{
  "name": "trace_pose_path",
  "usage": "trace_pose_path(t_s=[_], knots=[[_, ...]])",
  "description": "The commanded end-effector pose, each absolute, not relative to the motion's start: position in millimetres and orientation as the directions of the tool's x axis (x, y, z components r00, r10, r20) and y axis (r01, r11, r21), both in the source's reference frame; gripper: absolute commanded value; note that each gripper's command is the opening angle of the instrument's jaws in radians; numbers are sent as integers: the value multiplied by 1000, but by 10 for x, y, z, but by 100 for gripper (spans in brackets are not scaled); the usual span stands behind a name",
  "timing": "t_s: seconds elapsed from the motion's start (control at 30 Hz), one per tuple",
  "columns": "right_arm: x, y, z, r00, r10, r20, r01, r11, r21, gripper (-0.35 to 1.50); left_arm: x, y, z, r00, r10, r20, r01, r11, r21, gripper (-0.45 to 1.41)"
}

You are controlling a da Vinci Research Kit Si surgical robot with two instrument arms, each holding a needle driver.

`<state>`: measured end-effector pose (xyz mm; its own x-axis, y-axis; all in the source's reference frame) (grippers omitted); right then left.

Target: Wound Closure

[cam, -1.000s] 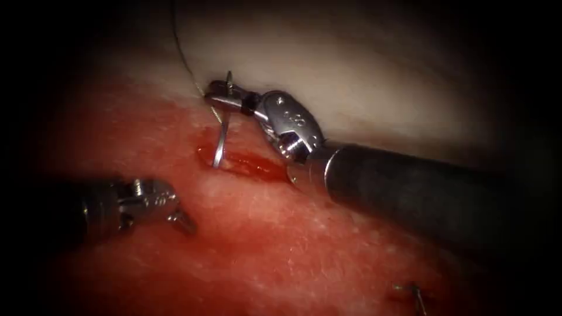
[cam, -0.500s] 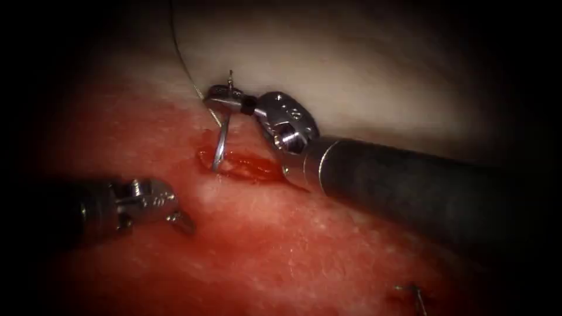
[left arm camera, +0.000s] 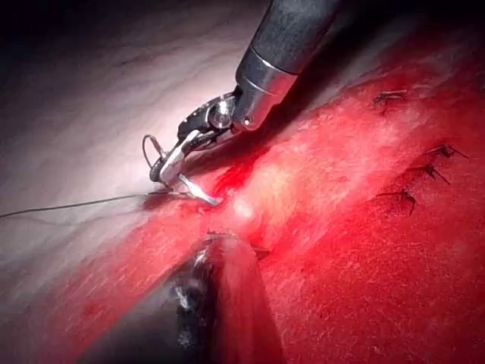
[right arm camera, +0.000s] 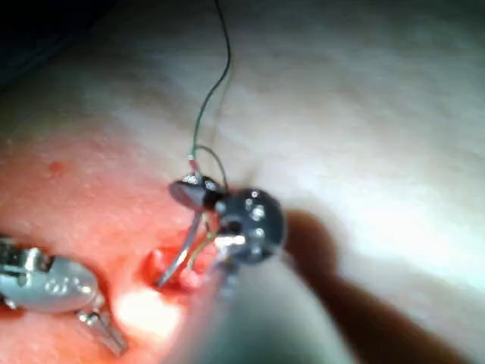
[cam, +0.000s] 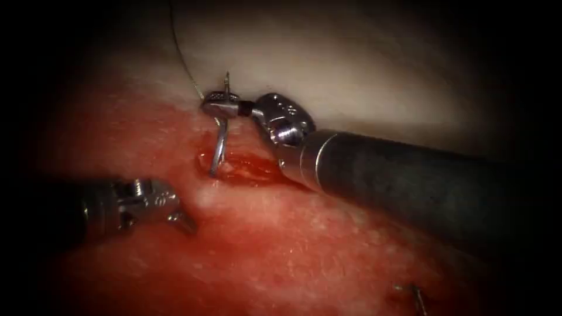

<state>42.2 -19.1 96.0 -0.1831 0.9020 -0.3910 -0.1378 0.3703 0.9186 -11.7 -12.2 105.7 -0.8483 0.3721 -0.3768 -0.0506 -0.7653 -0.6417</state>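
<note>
My right tool (cam: 218, 105) is shut on the curved needle (cam: 220, 146) near its thread end, just above the cut (cam: 243, 167) in the tissue (cam: 304, 246). The needle's tip dips into the left end of the cut, also seen as needle (left arm camera: 198, 193) and needle (right arm camera: 182, 254). Thread (cam: 181, 55) runs from the needle's tail up and away, and shows as thread (left arm camera: 68, 205) and thread (right arm camera: 216, 83). My left tool (cam: 178, 219) rests on the tissue to the lower left of the cut, holding nothing I can make out; it appears as left tool (right arm camera: 98, 330).
Red fluid (cam: 252, 169) pools in the cut and stains the tissue around it. Finished stitches with cut thread ends (cam: 413, 292) lie at the lower right, seen also as stitches (left arm camera: 424, 171). Pale tissue (cam: 374, 76) lies beyond the right tool.
The right tool has rolled and shifted slightly left, pressing the needle's tip lower into the left end of the cut. The left tool has stayed where it was.
</note>
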Motion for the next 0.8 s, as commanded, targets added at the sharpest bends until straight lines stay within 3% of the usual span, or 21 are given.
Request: trace_pose_path(t_s=[0.03,0.8], knots=[[431,-190,964,-177,902,-394,-133,374,918,-35,-120,-123,1062,-848,369,-379,-46,-765,-642,-45],[448,-240,955,-117,956,-269,-49,265,963,-35,-118,-120,1064,-845,370,-386,-42,-766,-641,-45]])
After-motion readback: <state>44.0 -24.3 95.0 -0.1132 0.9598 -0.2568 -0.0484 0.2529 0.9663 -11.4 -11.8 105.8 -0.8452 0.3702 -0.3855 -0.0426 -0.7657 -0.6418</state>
